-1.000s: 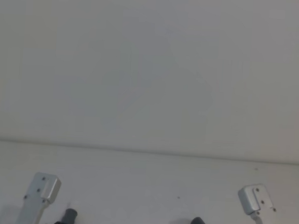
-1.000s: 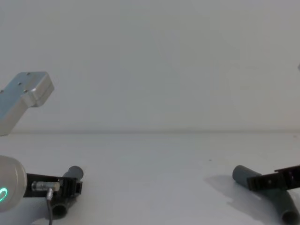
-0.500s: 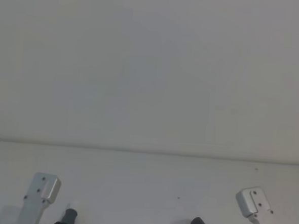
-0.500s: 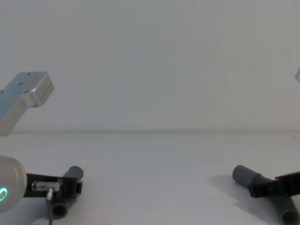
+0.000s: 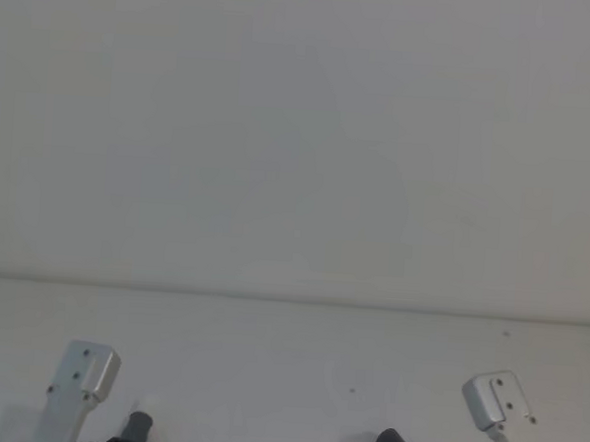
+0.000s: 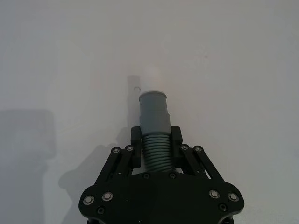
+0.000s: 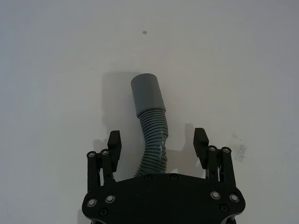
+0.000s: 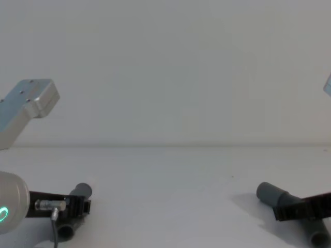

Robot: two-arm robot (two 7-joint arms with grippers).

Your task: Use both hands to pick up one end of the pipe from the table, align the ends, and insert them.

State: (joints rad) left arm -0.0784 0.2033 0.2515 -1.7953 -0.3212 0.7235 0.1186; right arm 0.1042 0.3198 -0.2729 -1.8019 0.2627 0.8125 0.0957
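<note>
You have 2 short dark-grey pipe pieces low at the white table (image 7: pixel 243 56), well apart. In the chest view 1 sits at the lower left and 1 at the lower right.

The left pipe piece (image 6: pixel 154 112) has a smooth grey collar that ends in a blunt end as wide as the collar, with a ribbed stretch behind the collar. The left gripper (image 6: pixel 155 137) is clamped on that ribbed stretch just behind the collar, 1 finger pressed against each side. The blunt end points away from it.

The right pipe piece (image 7: pixel 148 98) has a wider grey collar, and its ribbed stretch curves behind it. The right gripper (image 7: pixel 158 137) straddles that ribbed stretch with its jaws wide apart. Its 2 fingers (image 7: pixel 115 140) stand clear of the pipe on either side, and the collar lies beyond the fingertips.
</note>
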